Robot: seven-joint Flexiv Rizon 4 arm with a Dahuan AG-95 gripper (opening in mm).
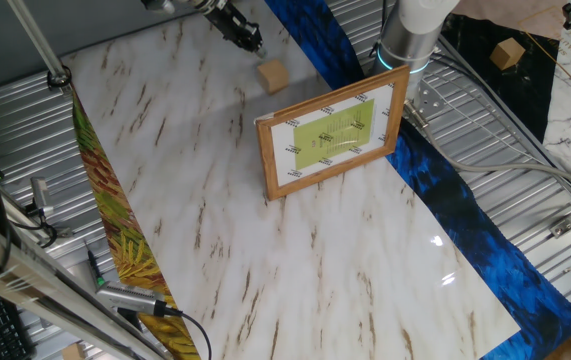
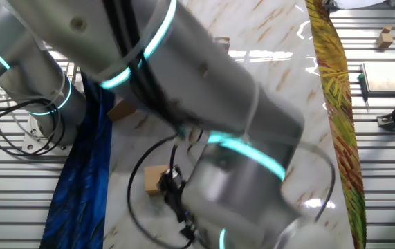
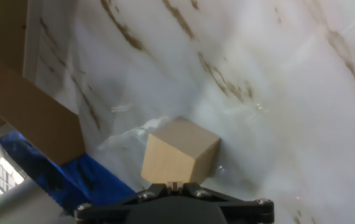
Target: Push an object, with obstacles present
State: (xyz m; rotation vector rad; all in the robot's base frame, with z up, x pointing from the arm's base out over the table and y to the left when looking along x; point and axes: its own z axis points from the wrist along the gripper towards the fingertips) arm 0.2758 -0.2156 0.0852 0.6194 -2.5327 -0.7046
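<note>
The gripper (image 3: 174,185) is seen with its jaws drawn together into one tip, just behind the wooden cube (image 3: 180,152); contact cannot be confirmed. The cube lies on the marble worktop (image 1: 295,270) near its far edge. The push is judged to be at its start, and a course skirting the picture frame (image 1: 333,135), propped upright nearer and rightward, is called for. A blue cloth (image 1: 465,215) is laid along the right edge

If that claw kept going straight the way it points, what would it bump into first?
The block, sitting right ahead of the gripper, apparently almost touching; depth is hard to judge.
</note>
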